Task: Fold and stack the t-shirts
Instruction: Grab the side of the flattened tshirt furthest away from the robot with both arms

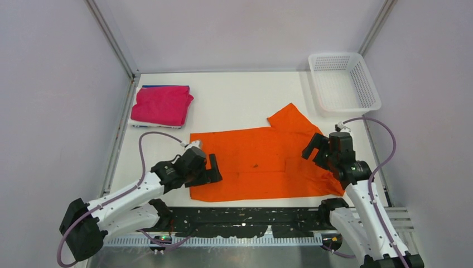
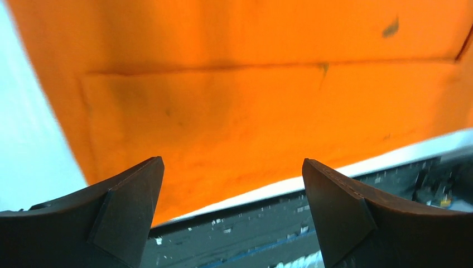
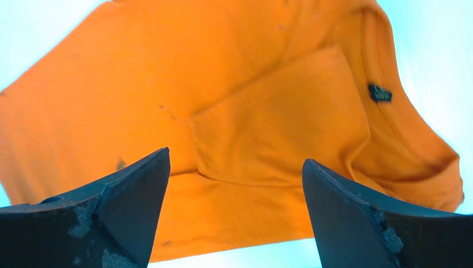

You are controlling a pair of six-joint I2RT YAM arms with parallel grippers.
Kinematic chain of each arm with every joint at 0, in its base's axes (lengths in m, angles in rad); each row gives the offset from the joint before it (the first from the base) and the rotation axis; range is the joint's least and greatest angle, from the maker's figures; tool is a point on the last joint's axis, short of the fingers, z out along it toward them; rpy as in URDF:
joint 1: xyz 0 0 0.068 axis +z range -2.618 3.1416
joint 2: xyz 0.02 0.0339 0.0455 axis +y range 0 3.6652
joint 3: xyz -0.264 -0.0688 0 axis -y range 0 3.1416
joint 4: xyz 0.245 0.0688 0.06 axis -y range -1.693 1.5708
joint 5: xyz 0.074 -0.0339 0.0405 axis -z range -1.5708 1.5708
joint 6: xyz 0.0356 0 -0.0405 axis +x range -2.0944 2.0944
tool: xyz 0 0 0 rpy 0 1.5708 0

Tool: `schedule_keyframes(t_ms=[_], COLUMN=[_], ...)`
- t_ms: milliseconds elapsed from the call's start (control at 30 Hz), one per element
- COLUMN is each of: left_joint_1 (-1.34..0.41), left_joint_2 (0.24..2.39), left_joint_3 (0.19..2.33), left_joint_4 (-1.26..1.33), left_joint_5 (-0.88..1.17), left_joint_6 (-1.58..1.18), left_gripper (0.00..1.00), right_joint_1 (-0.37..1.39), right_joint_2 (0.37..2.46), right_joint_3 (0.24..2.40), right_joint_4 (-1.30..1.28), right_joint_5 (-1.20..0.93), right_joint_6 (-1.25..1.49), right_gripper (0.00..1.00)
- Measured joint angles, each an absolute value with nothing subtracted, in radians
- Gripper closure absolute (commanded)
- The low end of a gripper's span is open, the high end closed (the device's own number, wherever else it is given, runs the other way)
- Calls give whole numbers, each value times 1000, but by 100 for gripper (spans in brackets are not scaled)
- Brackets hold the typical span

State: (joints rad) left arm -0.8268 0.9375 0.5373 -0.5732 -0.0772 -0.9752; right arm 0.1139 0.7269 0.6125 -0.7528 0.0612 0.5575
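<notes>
The orange t-shirt [image 1: 256, 162] lies flat in the middle of the table, its near part folded over and one sleeve sticking out at the back right. It fills the left wrist view [image 2: 251, 84] and the right wrist view [image 3: 234, 111]. A folded magenta-pink t-shirt [image 1: 162, 105] lies at the back left on a blue one [image 1: 159, 86] that barely shows. My left gripper [image 1: 213, 169] is open and empty above the orange shirt's left edge. My right gripper [image 1: 315, 149] is open and empty above its right edge.
A white mesh basket [image 1: 344, 81] stands at the back right corner. A scuffed black beam runs along the near edge between the arm bases. Grey walls and metal posts close in the table on both sides.
</notes>
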Motion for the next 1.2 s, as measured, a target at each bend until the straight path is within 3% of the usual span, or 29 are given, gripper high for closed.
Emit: schedule_keyframes(t_ms=[233,467,767,1200], left_joint_1=[-583,-369,-298,-240], left_joint_2=[995,1274,1634,1805], left_joint_3=[673,802,1034,1115], left_joint_4=[-591,-401,-320,-308], left_joint_5=[-145,-155,-190,-93], left_joint_6=[-872,-755,-653,-596], left_gripper=[1,1,1,1], right_joint_1=[114,114,114,114], right_joint_2=[709,778,840,844], right_joint_3=[639,637,635,635], right_joint_4=[-636,-523,-448,-436], right_joint_5=[-3,-81,-104,-89], right_joint_6=[472,435,406,390], right_gripper=[5,5,5,5])
